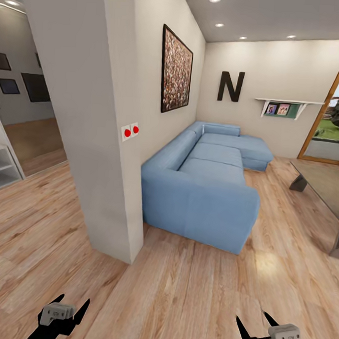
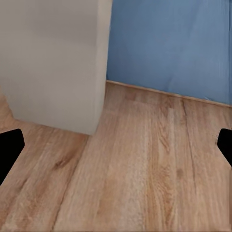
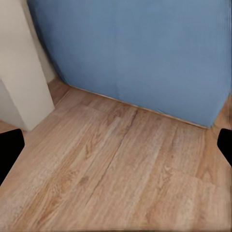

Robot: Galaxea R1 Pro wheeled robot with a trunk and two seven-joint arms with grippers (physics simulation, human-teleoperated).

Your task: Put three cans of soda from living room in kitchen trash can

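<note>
The cans of soda and the tash can are out of view. I am in the living room, on its light wood plank floor (image 1: 192, 291). My left gripper (image 1: 72, 304) hangs low over the floor at the near left, open and empty. Its fingers (image 2: 10, 147) stand wide apart in the left wrist view, facing the base of a white wall corner (image 2: 58, 67). My right gripper (image 1: 252, 322) is at the near right, also open and empty. In the right wrist view its fingers (image 3: 9, 150) are spread toward the blue sofa's end (image 3: 140, 53).
A blue corner sofa (image 1: 208, 187) stands ahead against the wall. A white wall corner (image 1: 100, 150) juts out at the left. A large low table (image 1: 324, 181) sits at the right, with wood-framed glass doors (image 1: 328, 119) behind. White shelves (image 1: 1, 167) are at the far left.
</note>
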